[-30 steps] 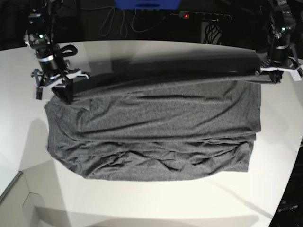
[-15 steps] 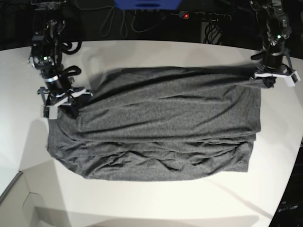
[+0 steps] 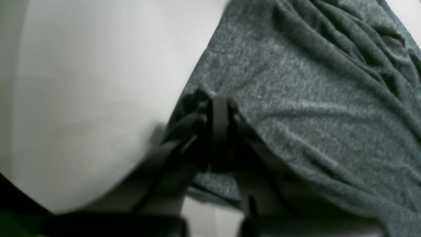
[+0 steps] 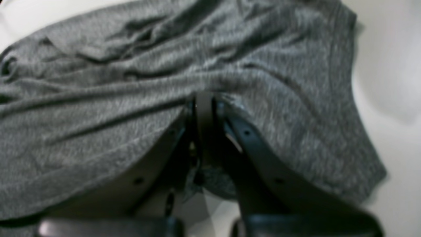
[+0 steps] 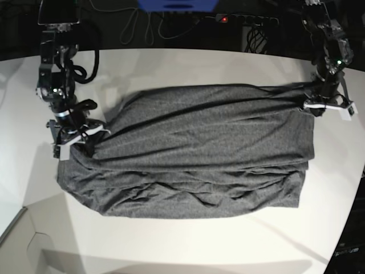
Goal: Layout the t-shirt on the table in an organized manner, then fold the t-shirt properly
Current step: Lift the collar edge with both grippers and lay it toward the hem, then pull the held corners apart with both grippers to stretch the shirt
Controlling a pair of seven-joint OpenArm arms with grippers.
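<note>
The dark grey t-shirt (image 5: 194, 154) lies across the white table (image 5: 182, 245) as a wide, wrinkled band with its far layer doubled over. My left gripper (image 5: 317, 106) is at the shirt's far right corner, shut on the fabric edge. In the left wrist view the shut jaws of this gripper (image 3: 218, 107) pinch the t-shirt (image 3: 312, 98) beside bare table (image 3: 82, 98). My right gripper (image 5: 77, 137) pinches the left end, and in the right wrist view this gripper (image 4: 204, 100) is shut on a fold of the t-shirt (image 4: 115, 98), with table (image 4: 391, 98) to the right.
A power strip with a red light (image 5: 245, 19), cables and a blue object (image 5: 177, 4) sit behind the table's far edge. The table's curved edge runs down the right side (image 5: 345, 222). An angled pale panel (image 5: 23, 234) is at the lower left corner.
Both grippers have come down and toward the near side with the shirt's far edge in them. The lifted, stretched layer now drapes lower over the shirt.
</note>
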